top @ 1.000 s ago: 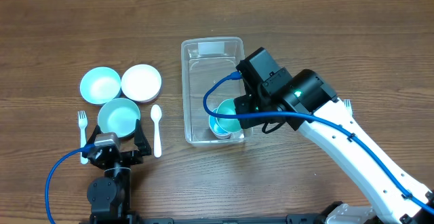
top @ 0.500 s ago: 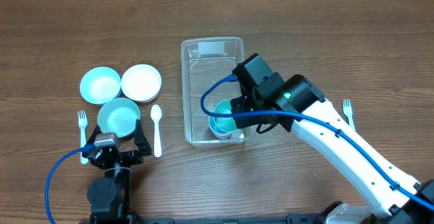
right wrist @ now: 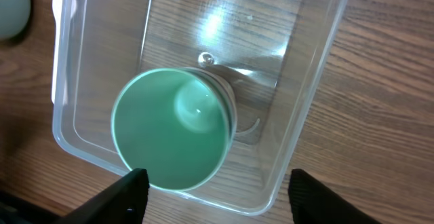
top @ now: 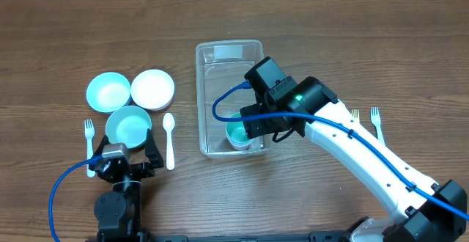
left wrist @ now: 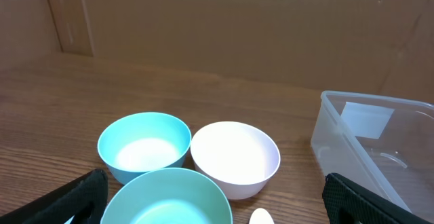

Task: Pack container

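Right claw (right wrist: 217, 193) opened; wrist view shows cup (right wrist: 169, 132) upright in container (right wrist: 319, 75)

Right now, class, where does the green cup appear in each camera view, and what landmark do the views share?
Overhead: green cup in the near end of the container, partly under the right arm.
Left wrist: not in view.
Right wrist: left of centre, seen from above, inside the container.
Shared landmark: the container, visible in all three.

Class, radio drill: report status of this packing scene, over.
Left gripper open, beside three bowls. Right gripper open over green cup standing in container. Spoon and forks lie outside on table.
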{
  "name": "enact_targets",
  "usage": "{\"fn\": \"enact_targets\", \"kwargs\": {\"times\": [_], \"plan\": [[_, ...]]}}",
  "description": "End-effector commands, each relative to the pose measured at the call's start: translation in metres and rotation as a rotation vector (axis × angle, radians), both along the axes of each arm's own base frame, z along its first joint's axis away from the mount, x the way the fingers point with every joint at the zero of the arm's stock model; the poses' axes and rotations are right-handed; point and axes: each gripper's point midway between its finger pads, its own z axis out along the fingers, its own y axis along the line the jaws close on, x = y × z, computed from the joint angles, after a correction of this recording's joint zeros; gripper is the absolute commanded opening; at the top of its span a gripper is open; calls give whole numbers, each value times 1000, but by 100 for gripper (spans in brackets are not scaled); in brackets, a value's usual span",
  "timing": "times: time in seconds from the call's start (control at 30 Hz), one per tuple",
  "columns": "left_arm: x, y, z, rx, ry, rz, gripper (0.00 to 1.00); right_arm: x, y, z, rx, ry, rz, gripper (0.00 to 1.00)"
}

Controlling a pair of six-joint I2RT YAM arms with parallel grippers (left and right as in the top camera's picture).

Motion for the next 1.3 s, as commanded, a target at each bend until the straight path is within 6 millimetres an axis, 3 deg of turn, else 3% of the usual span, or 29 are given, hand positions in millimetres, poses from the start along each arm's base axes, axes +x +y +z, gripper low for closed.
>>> {"fn": "enact_targets", "kwargs": {"times": [0.0, 0.1, 0.17, 0.23, 0.37, 0.47, 0.67, 0.83, 0.87, 1.0, 1.07, 1.13, 1.27], "plan": [[0, 2, 2, -9, -12, 13, 100, 10, -1, 19, 18, -34, -16, 73], [0, 2, 2, -9, -12, 12, 100, 25, -26, 55, 35, -66, -129, 82], [0, 2, 2, -9, -12, 13, 100, 39, -66, 80, 15, -97, -250, 90], [0, 2, 2, -9, -12, 13, 100, 45, -99, 92, 2, -114, -342, 100], [0, 2, 2, -9, -12, 13, 100, 51, -164, 98, -31, -113, -513, 100], [0, 2, 2, -9, -12, 13, 100, 48, -196, 95, -54, -83, -595, 100], [0, 3, 6, -8, -28, 16, 100, 44, -208, 93, -64, -65, -625, 100], [-3, -21, 19, -18, -25, -123, 100, 45, -208, 94, -63, -68, -625, 100], [-6, -22, 27, -19, -21, -122, 100, 45, -208, 94, -63, -68, -625, 100], [-39, -5, 118, -6, -91, -18, 100, 45, -208, 94, -63, -68, -625, 100], [-50, 1, 139, 1, -23, 16, 100, 45, -208, 94, -63, -68, -625, 100], [-54, 1, 135, 51, 180, 10, 100, 45, -208, 94, -63, -68, -625, 100], [-48, -6, 97, 56, 675, -64, 100, 45, -208, 94, -63, -68, -625, 100]]}}
